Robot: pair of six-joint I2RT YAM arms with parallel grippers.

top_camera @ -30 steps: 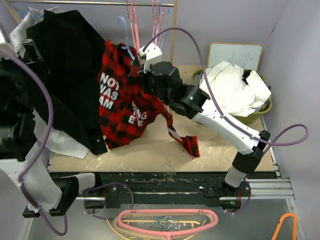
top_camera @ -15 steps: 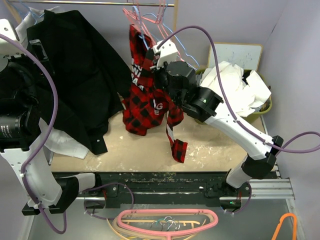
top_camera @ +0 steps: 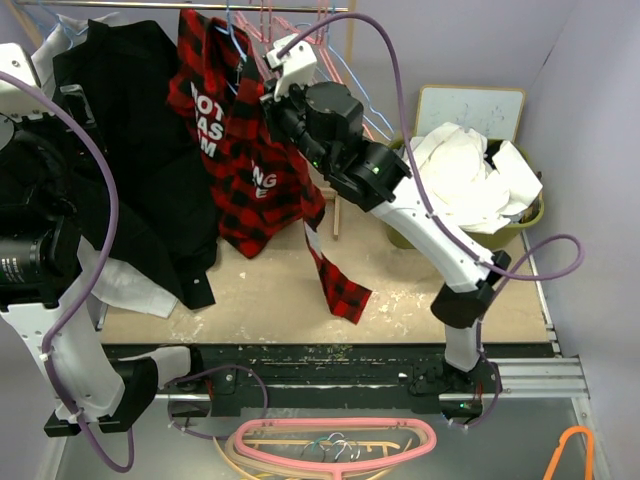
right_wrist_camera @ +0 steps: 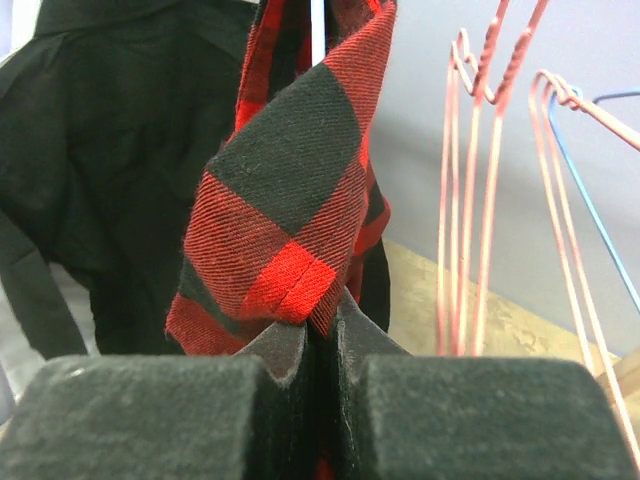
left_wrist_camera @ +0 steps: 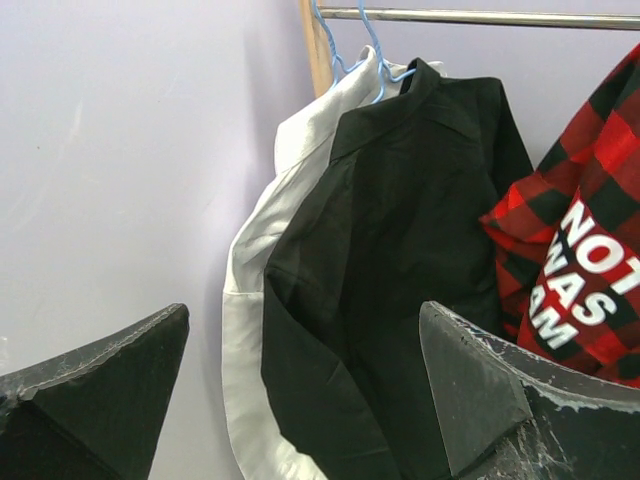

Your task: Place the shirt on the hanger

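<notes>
The right gripper [right_wrist_camera: 320, 350] pinches one shirt [right_wrist_camera: 285, 200] (two pink hangers [right_wrist_camera: 448, 200] beside).

Bright, even light; nearest wrist-view foreground blurred

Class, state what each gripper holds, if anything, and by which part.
Right gripper: shut on the red-and-black plaid flannel shirt, pinching a folded edge of its cloth. Left gripper: open, holding nothing.

Top external: high behind bases, down over table [top_camera: 270, 292] toward rail [top_camera: 150, 7] | left wrist: tilted up at rail's left end | right wrist: tight on plaid shirt [right_wrist_camera: 290, 190] | all three share it plus black shirt [left_wrist_camera: 400, 250].
</notes>
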